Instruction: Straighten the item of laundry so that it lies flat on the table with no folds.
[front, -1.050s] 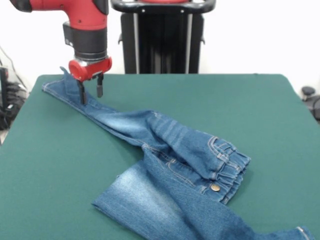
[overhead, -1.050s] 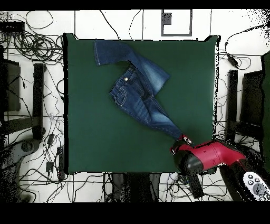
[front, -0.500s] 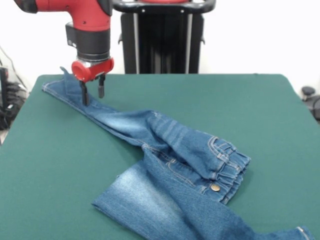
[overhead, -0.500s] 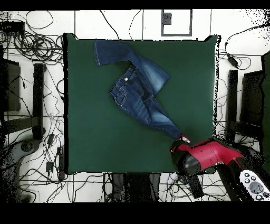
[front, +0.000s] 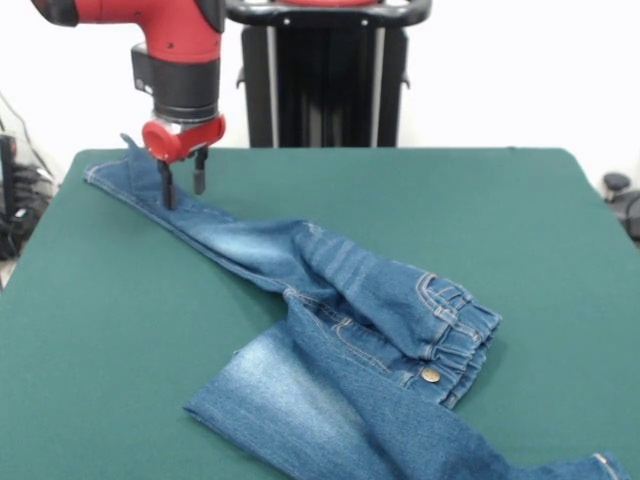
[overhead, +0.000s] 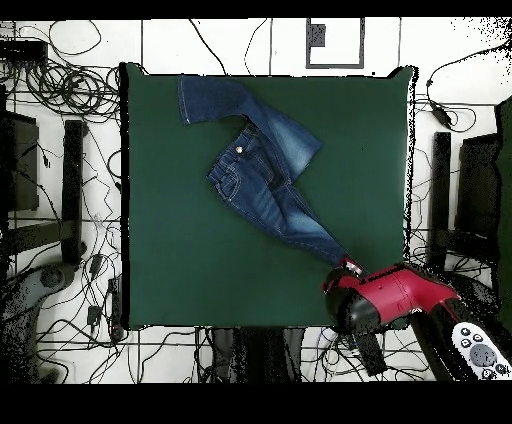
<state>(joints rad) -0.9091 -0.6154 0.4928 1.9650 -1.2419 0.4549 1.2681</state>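
Just one gripper (front: 182, 189) at the far left, two fingers (front: 165, 187) spread wide, hanging over a leg cuff — not gripping. One pair of jeans (front: 340, 330) on the green counter (front: 520, 220), two legs spread apart, waistband bunched right of centre — still folded.

The front view's bottom edge cuts off the jeans' (front: 380, 330) lower leg; overhead, the arm (overhead: 395, 298) partly hides the gripper.
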